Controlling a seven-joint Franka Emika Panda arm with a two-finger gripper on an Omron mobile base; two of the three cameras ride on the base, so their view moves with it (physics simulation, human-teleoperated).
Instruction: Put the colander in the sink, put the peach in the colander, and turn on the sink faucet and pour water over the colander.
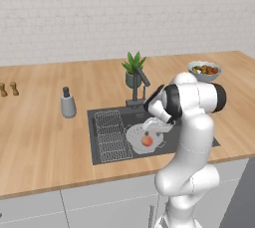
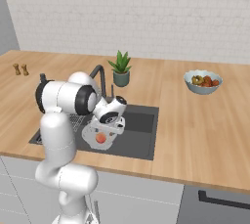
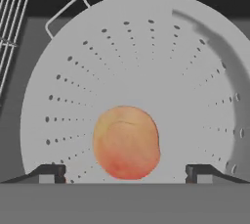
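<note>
Colander (image 3: 141, 71) sits in the sink (image 1: 102, 155), centre of the left base view, right of the wire rack (image 1: 112, 135); the peach (image 3: 126, 142) lies inside it, so only the faucet (image 1: 139, 85) remains. The arm bends down over the basin, gripper (image 3: 126, 171) spread apart, holding nothing.

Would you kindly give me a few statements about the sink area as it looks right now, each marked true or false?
1. The peach lies inside the colander. True.
2. The colander stands on the counter beside the fruit bowl. False: it sits in the sink.
3. The gripper is shut on the peach. False: its fingers stand wide apart on either side of the peach.
4. A potted plant stands behind the sink faucet. True.
</note>
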